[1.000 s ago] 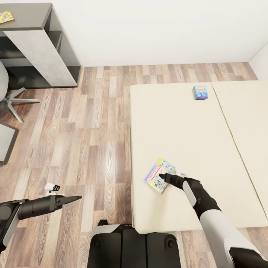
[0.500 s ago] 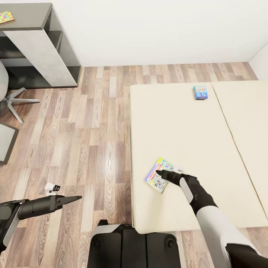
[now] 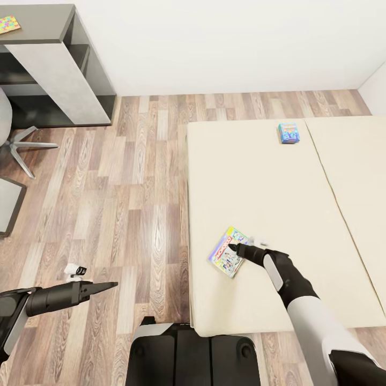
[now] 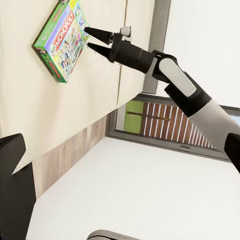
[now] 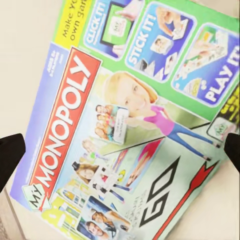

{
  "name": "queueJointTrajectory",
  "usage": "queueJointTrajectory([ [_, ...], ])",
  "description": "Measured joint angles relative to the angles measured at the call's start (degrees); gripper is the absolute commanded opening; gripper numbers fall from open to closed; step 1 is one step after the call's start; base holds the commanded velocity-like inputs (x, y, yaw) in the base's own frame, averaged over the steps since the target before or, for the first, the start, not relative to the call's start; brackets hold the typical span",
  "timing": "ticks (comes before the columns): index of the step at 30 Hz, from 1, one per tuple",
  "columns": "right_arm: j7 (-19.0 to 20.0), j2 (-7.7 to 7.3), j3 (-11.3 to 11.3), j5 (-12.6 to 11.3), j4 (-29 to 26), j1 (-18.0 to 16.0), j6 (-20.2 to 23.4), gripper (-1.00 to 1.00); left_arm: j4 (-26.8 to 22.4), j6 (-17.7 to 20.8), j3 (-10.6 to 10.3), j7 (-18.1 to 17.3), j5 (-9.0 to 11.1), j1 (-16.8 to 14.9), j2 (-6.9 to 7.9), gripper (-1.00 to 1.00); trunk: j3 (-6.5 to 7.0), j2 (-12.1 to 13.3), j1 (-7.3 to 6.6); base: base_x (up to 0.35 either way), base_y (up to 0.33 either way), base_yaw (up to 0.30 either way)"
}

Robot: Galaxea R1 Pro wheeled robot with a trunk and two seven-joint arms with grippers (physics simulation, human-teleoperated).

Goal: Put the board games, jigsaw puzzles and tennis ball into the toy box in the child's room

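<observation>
A green-edged Monopoly board game [image 3: 224, 257] lies flat near the bed's [image 3: 279, 187] front left corner. My right gripper [image 3: 234, 247] hovers just over it, open. In the right wrist view its two fingertips [image 5: 10, 155] stand wide apart at either side of the board game's cover [image 5: 125, 115]. The left wrist view shows that gripper [image 4: 88, 38] with its fingers apart at the board game's [image 4: 60, 42] edge. A small blue board game [image 3: 288, 132] rests at the bed's far side. A jigsaw puzzle [image 3: 9, 23] lies on the table [image 3: 43, 24]. My left gripper [image 3: 110, 286] hangs open over the floor.
A wood-plank floor [image 3: 123, 177] runs between the bed and the table's dark grey section with its white slanted panel [image 3: 53, 80]. A swivel chair's base [image 3: 21, 145] stands at the left. The white wall [image 3: 225, 43] closes the far side. My own base [image 3: 193, 354] sits against the bed's front edge.
My right gripper has drawn back slightly to the right over the Monopoly board game. The left arm and the other things have stayed where they were.
</observation>
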Motion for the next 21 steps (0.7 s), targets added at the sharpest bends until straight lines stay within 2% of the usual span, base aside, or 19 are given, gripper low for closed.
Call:
queueJointTrajectory([
  [12,0.22,-0.45,-0.20,-0.10,-5.13,0.09,3.52,1.00,0.01,0.00,0.00,0.00,0.00,0.00,0.02,1.00,-0.02,0.00,0.00,0.000,0.000,0.000],
  [21,0.24,-0.46,-3.82,-0.09,-5.59,0.10,5.11,1.00,0.01,0.00,0.02,0.00,0.07,0.00,0.08,1.00,-0.64,0.01,0.00,0.000,0.000,0.000],
])
